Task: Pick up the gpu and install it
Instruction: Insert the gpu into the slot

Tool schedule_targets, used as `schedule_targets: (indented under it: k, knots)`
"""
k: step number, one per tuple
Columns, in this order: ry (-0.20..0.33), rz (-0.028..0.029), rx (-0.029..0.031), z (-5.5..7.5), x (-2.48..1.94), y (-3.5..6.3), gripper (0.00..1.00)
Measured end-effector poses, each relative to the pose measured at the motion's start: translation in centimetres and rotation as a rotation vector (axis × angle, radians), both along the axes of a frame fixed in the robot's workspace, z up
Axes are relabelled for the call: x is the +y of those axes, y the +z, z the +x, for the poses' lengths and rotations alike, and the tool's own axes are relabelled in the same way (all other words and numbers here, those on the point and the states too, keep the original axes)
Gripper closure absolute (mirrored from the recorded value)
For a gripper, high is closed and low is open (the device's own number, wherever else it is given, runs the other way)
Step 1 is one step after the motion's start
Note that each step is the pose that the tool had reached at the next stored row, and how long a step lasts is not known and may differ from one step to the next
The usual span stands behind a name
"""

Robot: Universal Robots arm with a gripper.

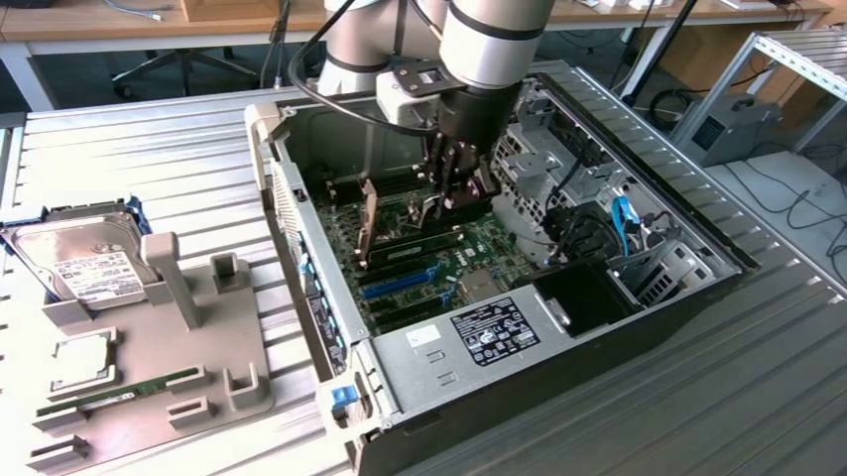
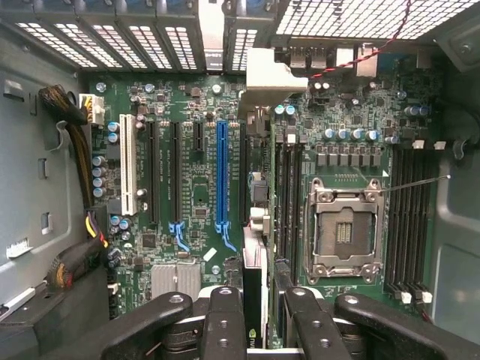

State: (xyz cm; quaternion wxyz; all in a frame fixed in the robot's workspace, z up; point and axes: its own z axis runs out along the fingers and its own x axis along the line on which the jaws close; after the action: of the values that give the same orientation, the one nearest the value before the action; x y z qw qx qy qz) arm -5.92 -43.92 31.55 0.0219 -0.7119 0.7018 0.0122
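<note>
Open computer case (image 1: 317,327) lying on the ribbed metal table (image 1: 159,159), motherboard (image 2: 195,187) facing up. Arm reaching down into the case; gripper (image 1: 457,193) hanging over the board, its jaws pinching the gpu (image 2: 255,296), which is standing on edge between the fingers (image 2: 225,322). In the wrist view the card is showing as a thin dark edge with a metal bracket (image 2: 274,79) at its far end, sitting just beside the blue slot (image 2: 221,176); whether it is touching a slot is hard to make out. CPU socket (image 2: 345,229) lying bare. Grey fixture tray (image 1: 146,397) resting at the exterior view's left, carrying a silver hard drive (image 1: 79,260) and a slim green memory stick (image 1: 119,392).
</note>
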Motion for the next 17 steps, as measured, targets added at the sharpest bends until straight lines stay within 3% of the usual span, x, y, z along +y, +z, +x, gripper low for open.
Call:
schedule_targets:
  k: [17]
  knots:
    - [0.000, 0.0000, 0.0000, -0.08, -0.26, -0.36, 0.74]
